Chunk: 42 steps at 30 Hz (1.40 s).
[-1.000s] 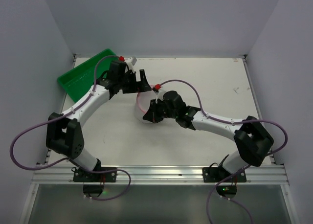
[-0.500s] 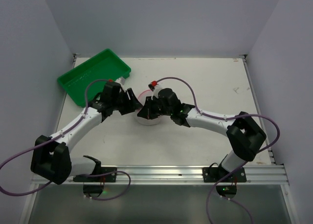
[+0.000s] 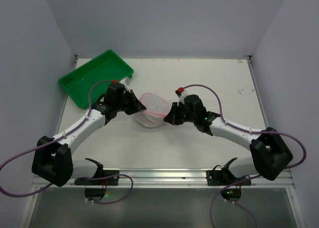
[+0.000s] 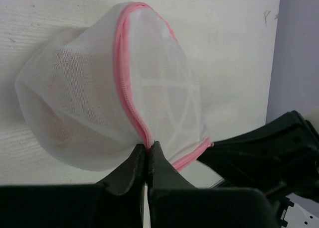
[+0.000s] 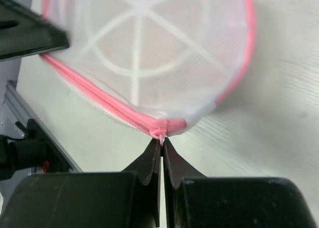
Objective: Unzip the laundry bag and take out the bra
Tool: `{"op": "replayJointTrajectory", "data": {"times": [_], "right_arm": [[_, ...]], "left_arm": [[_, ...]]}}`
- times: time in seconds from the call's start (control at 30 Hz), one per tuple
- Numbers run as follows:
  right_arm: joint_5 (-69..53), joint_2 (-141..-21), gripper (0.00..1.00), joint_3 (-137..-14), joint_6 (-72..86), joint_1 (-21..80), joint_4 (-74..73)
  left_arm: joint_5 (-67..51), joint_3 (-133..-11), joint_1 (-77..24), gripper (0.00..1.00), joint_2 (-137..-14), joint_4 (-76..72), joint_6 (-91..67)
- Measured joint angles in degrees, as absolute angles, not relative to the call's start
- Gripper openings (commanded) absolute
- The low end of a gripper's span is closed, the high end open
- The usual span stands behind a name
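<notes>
The white mesh laundry bag (image 3: 151,110) with pink zipper trim lies mid-table between both arms. My left gripper (image 4: 148,147) is shut on the bag's pink zipper edge (image 4: 130,103) at its left side. My right gripper (image 5: 162,141) is shut on the small pink zipper pull (image 5: 160,132) at the bag's (image 5: 149,54) right end. The zipper looks closed along its length. A pale pinkish shape shows faintly through the mesh (image 4: 75,113); the bra itself is hidden inside.
A green tray (image 3: 94,76) sits at the back left of the table, behind the left arm (image 3: 82,128). The right arm (image 3: 234,131) stretches across from the right. Purple cables loop over both arms.
My left gripper came down from near the tray and closed on the bag's zipper edge. My right gripper, shut throughout, drew back to the right, stretching the bag out between the two grippers.
</notes>
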<state>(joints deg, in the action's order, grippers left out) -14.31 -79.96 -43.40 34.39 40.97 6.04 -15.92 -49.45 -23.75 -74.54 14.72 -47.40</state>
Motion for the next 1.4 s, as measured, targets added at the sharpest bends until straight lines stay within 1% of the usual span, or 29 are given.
{"op": "replayJointTrajectory", "data": {"times": [0.1, 0.27, 0.33, 0.37, 0.4, 0.43, 0.47, 0.5, 0.53, 0.57, 0.63, 0.67, 0.73, 0.77, 0.83, 0.87, 1.03, 1.2, 1.27, 1.4], "right_arm": [[-14.7, -78.6, 0.0, -41.5, 33.0, 36.6, 3.8], [-15.3, -80.4, 0.0, -43.8, 30.5, 37.1, -0.1], [-15.7, -81.7, 0.0, -45.0, 30.0, 37.1, -0.9], [-16.0, -82.1, 0.02, -45.5, 29.7, 37.1, -1.4], [-16.0, -82.4, 0.09, -46.1, 29.2, 37.2, -2.3], [-15.8, -82.5, 0.15, -46.7, 28.7, 37.1, -3.1], [-15.5, -82.6, 0.21, -47.5, 27.8, 36.9, -4.1], [-15.0, -82.5, 0.33, -48.3, 26.9, 36.6, -5.0], [-14.4, -82.5, 0.39, -49.1, 26.0, 36.5, -5.7], [-14.0, -82.5, 0.49, -50.0, 25.1, 36.3, -6.6], [-12.7, -82.2, 0.59, -51.6, 23.4, 36.2, -8.5], [-12.2, -82.0, 0.67, -52.3, 22.7, 36.2, -9.6], [-11.0, -80.6, 0.73, -53.2, 21.6, 36.4, -11.3], [-10.2, -79.6, 0.78, -53.6, 21.1, 36.5, -12.4], [-8.3, -76.9, 0.82, -54.4, 20.4, 37.1, -14.5], [-7.5, -75.5, 0.84, -55.1, 20.1, 37.4, -15.5], [-2.4, -71.4, 0.84, -59.5, 18.6, 40.6, -17.0], [0.2, -72.0, 0.85, -64.2, 16.1, 42.8, -17.4], [1.1, -73.7, 0.85, -66.2, 13.9, 43.7, -17.3], [2.1, -78.8, 0.87, -69.0, 8.8, 46.1, -16.4]], "left_arm": [[-17.2, -47.9, -23.3, 0.0, -74.5, 12.8, -47.6], [-18.1, -42.3, -23.2, 0.0, -73.7, 9.9, -48.5], [-18.2, -39.1, -23.3, 0.09, -71.7, 8.4, -49.8], [-18.2, -37.3, -23.3, 0.22, -70.0, 7.2, -50.6], [-18.2, -35.4, -23.4, 0.3, -67.9, 6.3, -51.2], [-18.0, -33.8, -23.6, 0.42, -66.0, 6.1, -51.9], [-17.5, -31.7, -23.9, 0.68, -63.3, 5.6, -52.8], [-17.0, -29.6, -24.4, 0.78, -60.5, 5.1, -53.5], [-16.4, -27.8, -25.0, 0.85, -57.7, 4.9, -54.7], [-15.8, -26.1, -25.5, 0.95, -55.0, 4.9, -55.4], [-14.5, -24.1, -26.1, 1.0, -50.1, 5.6, -56.5], [-13.7, -23.7, -26.2, 1.0, -48.2, 6.2, -56.8], [-11.7, -24.2, -26.0, 1.0, -45.5, 7.5, -56.8], [-10.7, -24.9, -25.9, 1.0, -44.8, 8.7, -56.4], [-8.8, -27.3, -25.4, 0.99, -44.9, 11.0, -55.8], [-8.1, -28.7, -25.1, 0.95, -45.5, 11.8, -55.3], [-6.3, -33.3, -22.6, 0.85, -52.3, 11.6, -52.7], [-6.6, -33.7, -22.0, 0.74, -61.3, 10.2, -51.4], [-6.9, -33.2, -22.0, 0.71, -62.5, 9.4, -51.4], [-7.0, -30.7, -22.0, 0.69, -61.8, 6.9, -51.4]]}}
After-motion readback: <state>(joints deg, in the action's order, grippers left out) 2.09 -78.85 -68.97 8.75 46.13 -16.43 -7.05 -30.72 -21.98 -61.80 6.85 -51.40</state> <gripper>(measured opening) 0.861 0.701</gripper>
